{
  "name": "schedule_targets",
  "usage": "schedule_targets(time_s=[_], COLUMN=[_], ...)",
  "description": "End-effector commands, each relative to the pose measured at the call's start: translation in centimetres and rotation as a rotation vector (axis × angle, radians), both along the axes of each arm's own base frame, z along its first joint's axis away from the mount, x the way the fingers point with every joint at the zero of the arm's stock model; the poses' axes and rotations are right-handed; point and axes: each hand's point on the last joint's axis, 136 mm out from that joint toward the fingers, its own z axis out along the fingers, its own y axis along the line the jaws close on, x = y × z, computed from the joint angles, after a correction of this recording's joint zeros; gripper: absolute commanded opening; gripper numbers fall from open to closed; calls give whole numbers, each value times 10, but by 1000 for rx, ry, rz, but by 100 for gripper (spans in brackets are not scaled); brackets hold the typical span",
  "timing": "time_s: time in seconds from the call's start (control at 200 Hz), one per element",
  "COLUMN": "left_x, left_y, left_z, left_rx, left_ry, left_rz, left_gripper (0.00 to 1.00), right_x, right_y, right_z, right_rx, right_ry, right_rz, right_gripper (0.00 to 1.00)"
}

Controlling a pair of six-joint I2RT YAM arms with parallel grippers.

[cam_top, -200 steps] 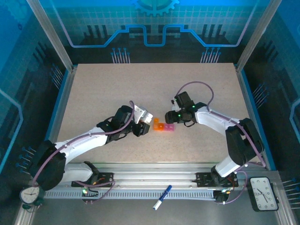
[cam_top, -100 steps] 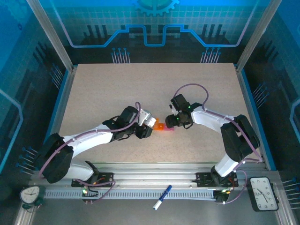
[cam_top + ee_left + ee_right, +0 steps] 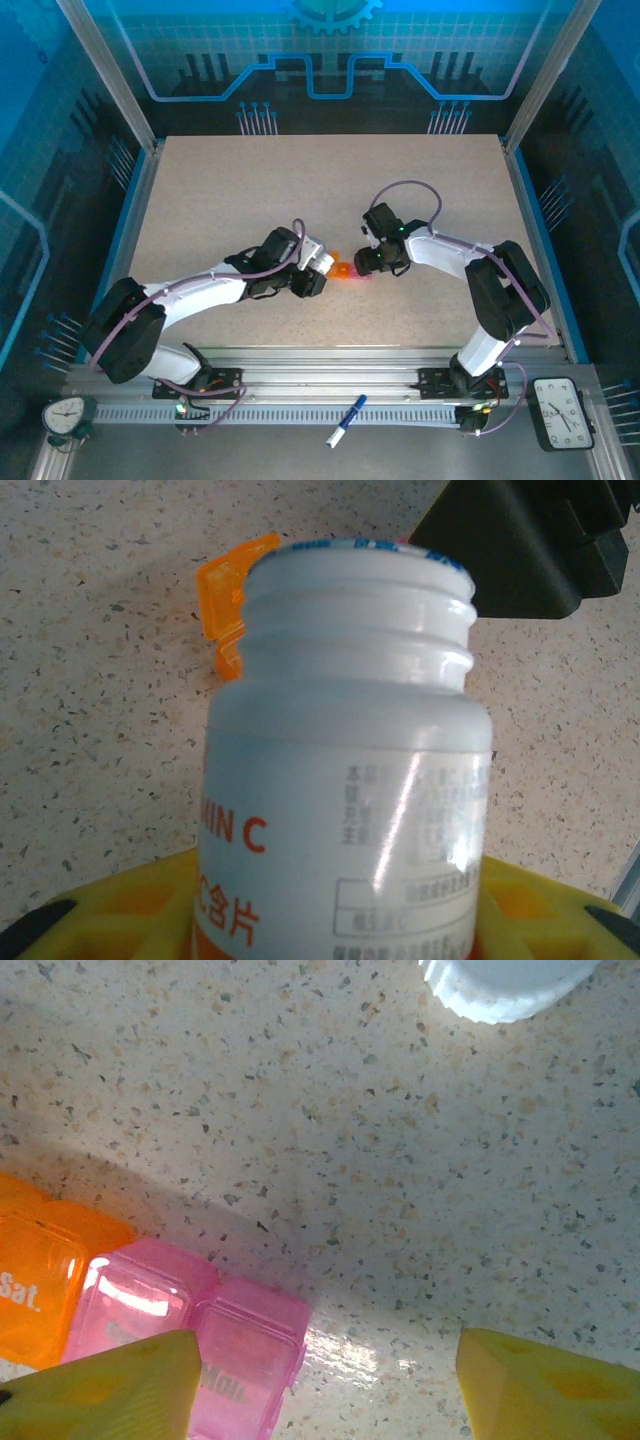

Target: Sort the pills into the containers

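Note:
The containers are a short strip of orange and pink cells (image 3: 349,271) lying mid-table between the two grippers. My left gripper (image 3: 312,272) is shut on a white bottle (image 3: 340,780) with orange print; its threaded neck is uncapped and tilts toward an orange cell with a raised lid (image 3: 232,590). My right gripper (image 3: 325,1390) hangs open just over the strip's pink end (image 3: 245,1350), one yellow fingertip (image 3: 110,1390) overlapping a pink cell and the other (image 3: 550,1390) over bare table. The pink lids look shut. The pills are hidden.
A white ribbed cap (image 3: 500,985) lies on the table beyond the right gripper. The black body of the right gripper (image 3: 530,540) sits close behind the bottle's mouth. A blue pen (image 3: 345,420) rests on the front rail.
The left gripper has lowered the bottle a little at the orange end of the strip. The right gripper has shifted left and down over the pink end. Little has moved in the last half second.

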Motion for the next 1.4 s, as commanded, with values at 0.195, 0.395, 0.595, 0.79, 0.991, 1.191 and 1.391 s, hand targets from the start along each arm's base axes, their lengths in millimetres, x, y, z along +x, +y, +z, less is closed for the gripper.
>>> schedule_targets(time_s=[0.195, 0.395, 0.595, 0.79, 0.991, 1.191, 1.391], left_x=[-4, -7, -6, -3, 0, 0, 0], left_y=[-9, -7, -5, -5, -3, 0, 1], left_z=[-3, -11, -20, -27, -33, -36, -35], left_rx=[22, 57, 114, 162, 234, 295, 334], left_ry=[41, 71, 105, 132, 170, 205, 220], left_rz=[-55, -63, -59, -48, -40, -45, -50], left_gripper=[0, 0, 0, 0, 0, 0, 0], right_x=[-10, -13, -15, -16, -16, -17, -17], right_y=[-3, -4, -4, -5, -5, -6, -6], right_z=[-15, -19, -22, -23, -24, -26, -26], right_rx=[-35, -35, -31, -37, -36, -36, -35], right_ry=[29, 37, 42, 43, 45, 49, 51], right_rz=[15, 8, 4, 3, 2, -3, -6], right_gripper=[70, 69, 70, 70, 70, 69, 69])
